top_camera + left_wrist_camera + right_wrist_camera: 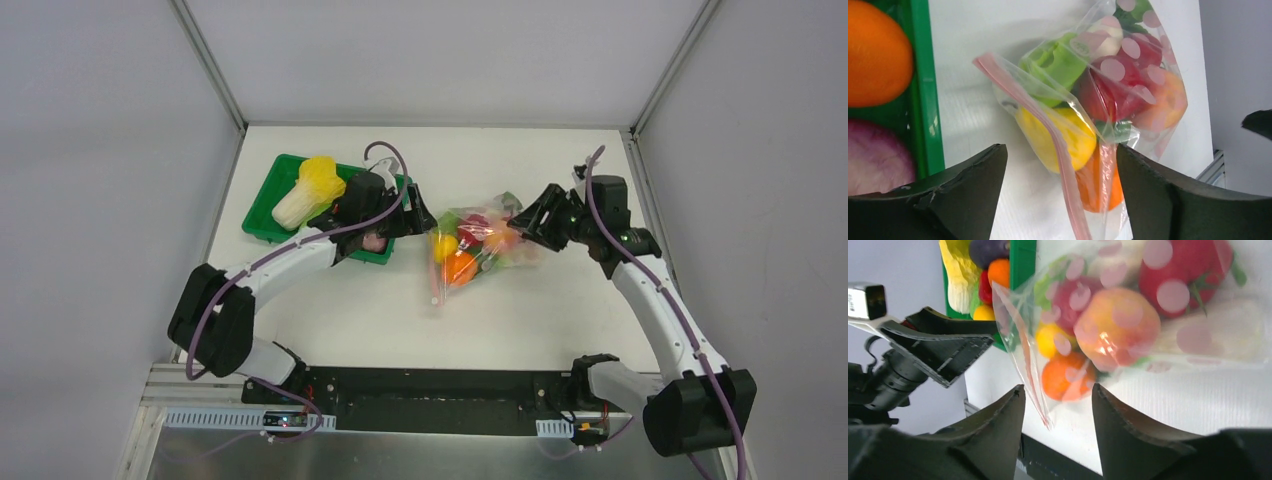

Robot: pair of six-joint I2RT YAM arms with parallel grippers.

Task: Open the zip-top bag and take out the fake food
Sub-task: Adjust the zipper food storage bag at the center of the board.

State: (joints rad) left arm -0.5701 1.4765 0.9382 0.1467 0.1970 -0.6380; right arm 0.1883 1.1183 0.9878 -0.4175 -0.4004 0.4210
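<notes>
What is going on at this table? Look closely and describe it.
Two robot arms are working on a clear zip-top bag lying on the white table. The left hand sits open at its pink zip strip end, and the right hand is open at the opposite end. Neither grips the bag. Some of the fake food is inside it. A green tray with a cabbage sits beside the left arm.
</notes>
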